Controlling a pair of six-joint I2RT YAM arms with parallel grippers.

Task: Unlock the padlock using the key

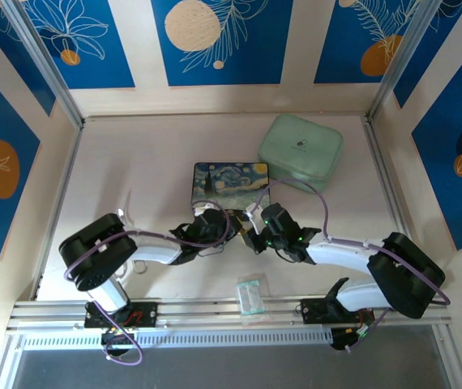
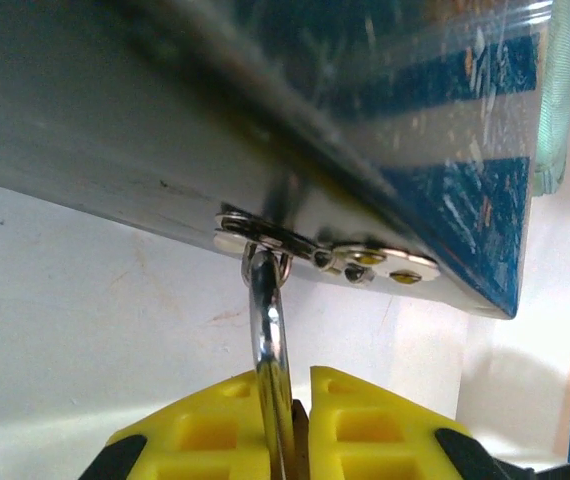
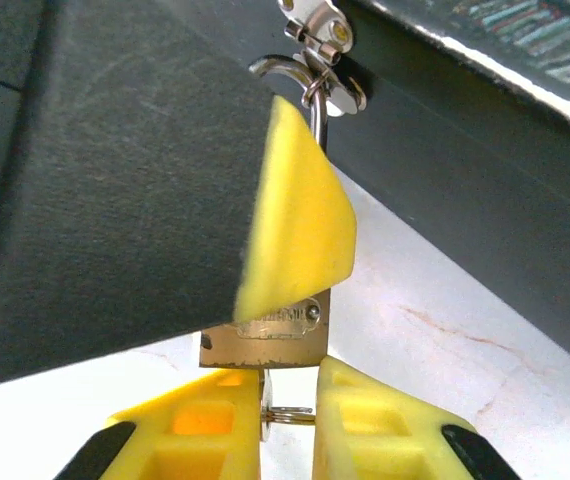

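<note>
The brass padlock [image 3: 265, 343] hangs from a hasp [image 3: 315, 25], clamped between the left fingers [image 2: 315, 400]. Just beneath it, the right fingers [image 3: 337, 400] stand part open around the key [image 3: 287, 412]. Both look light, stiff and slick, so I'd grip the lock's flat sides and the key's head.

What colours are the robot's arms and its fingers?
Each arm has chunky black joints with a white tube between them: left arm, right arm. Thin purple cables loop along both. The fingers are bright yellow blocks with square hollows, on black mounts.
</note>
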